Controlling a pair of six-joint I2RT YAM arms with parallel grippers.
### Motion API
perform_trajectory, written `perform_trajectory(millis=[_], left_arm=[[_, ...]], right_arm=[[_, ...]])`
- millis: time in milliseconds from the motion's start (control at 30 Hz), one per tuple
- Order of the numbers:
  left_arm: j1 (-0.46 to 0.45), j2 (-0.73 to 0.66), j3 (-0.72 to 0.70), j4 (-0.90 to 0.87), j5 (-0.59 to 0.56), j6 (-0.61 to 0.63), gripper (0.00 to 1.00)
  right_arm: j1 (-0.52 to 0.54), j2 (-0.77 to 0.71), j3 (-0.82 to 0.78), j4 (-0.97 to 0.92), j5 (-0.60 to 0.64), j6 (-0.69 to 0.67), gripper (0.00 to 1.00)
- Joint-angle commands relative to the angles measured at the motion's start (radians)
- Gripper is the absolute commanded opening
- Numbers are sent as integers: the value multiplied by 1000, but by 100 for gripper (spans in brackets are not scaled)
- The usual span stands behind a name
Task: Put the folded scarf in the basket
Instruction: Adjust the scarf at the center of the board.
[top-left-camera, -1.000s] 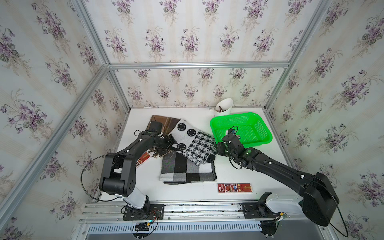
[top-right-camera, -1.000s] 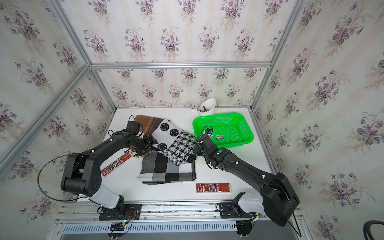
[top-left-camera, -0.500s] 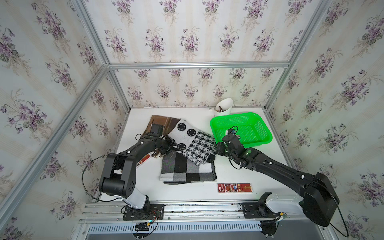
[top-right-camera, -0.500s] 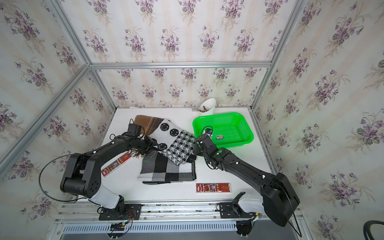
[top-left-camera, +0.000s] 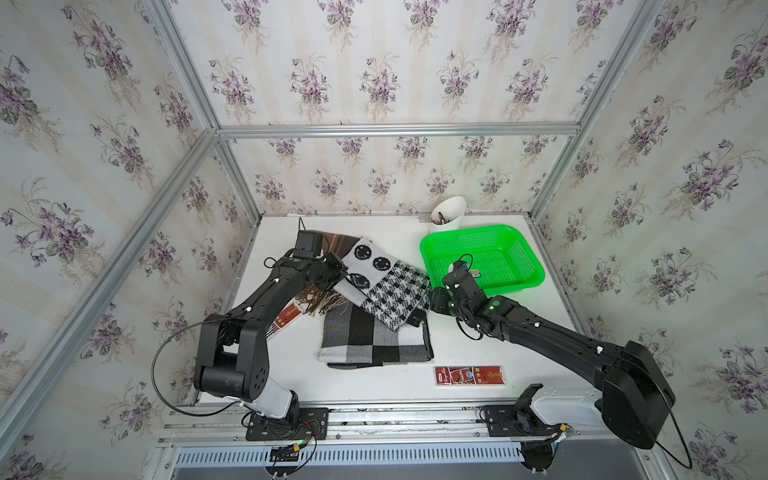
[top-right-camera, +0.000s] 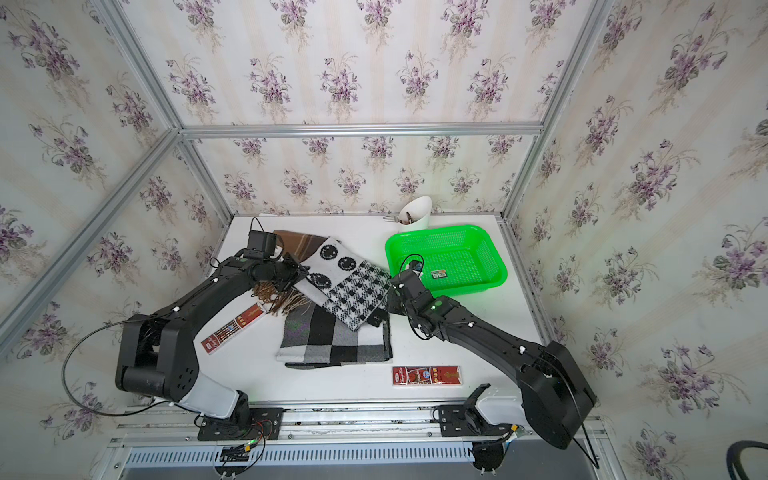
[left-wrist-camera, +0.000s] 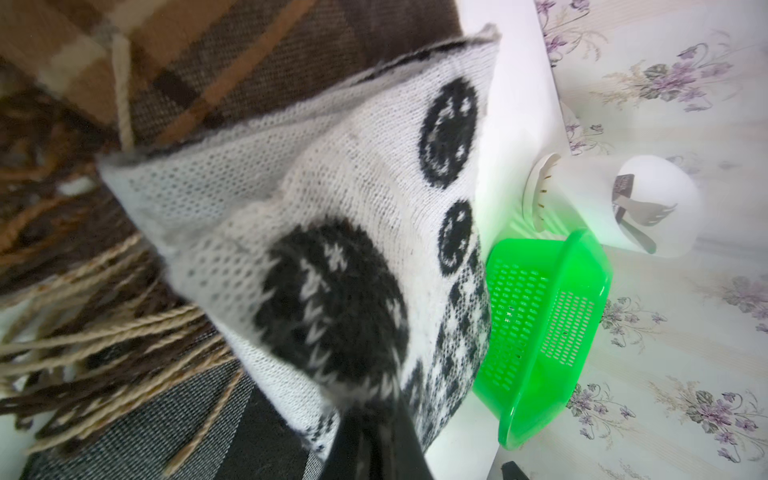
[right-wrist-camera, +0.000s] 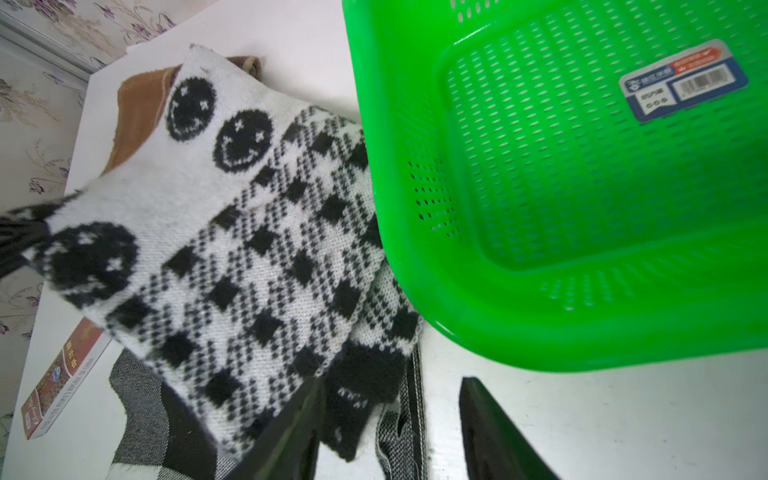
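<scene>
The folded scarf (top-left-camera: 382, 282) is white knit with black smiley faces and a houndstooth half, and it lies aslant across two other scarves mid-table. My left gripper (top-left-camera: 341, 272) is shut on its left edge, the knit pinched between the jaws (left-wrist-camera: 374, 432). Open at the scarf's near-right corner, my right gripper (top-left-camera: 432, 299) has its fingers (right-wrist-camera: 291, 432) either side of the black corner tip (right-wrist-camera: 365, 374). The bright green basket (top-left-camera: 519, 254) stands just right of the scarf, holding only a label sticker (right-wrist-camera: 681, 79). Both top views show the scarf (top-right-camera: 345, 282) and basket (top-right-camera: 490, 257).
A grey-and-black checked scarf (top-left-camera: 374, 340) lies under the smiley one, and a brown plaid scarf (top-left-camera: 332, 243) with fringe (top-left-camera: 320, 297) lies behind it. A white utensil cup (top-left-camera: 449, 212) stands behind the basket. Two red flat boxes lie at the front (top-left-camera: 469, 375) and left (top-left-camera: 286, 318).
My left gripper has shut on the scarf's left edge and lifted it a little. The right arm has hardly moved.
</scene>
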Motion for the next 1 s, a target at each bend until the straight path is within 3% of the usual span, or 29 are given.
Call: perform_trajectory(millis=[0,167,267,300,367,533,800,967], left_arm=[[25,9,15,-54,-38,48,5],[45,44,18,-70,-28,79,9],[55,60,-3,-64,-95,113,13],[58,72,-6,-57,-95,125,18],[61,105,0,-58,-75,146,52],[61,110,-57,-22,-80,134,68],[60,82,-113,18,-84,129,72],[43,114,-138,85,11,76,72]], right_arm=[[2,17,-5,27,-64,26,68],[5,44,-42,120,-156,87,83],[5,81,-56,186,-199,135,83],[6,91,-63,211,-211,155,83],[12,115,-79,273,-213,199,83],[14,182,-94,377,-136,262,82],[15,312,-50,446,-99,299,82],[14,342,-27,426,-92,297,79]])
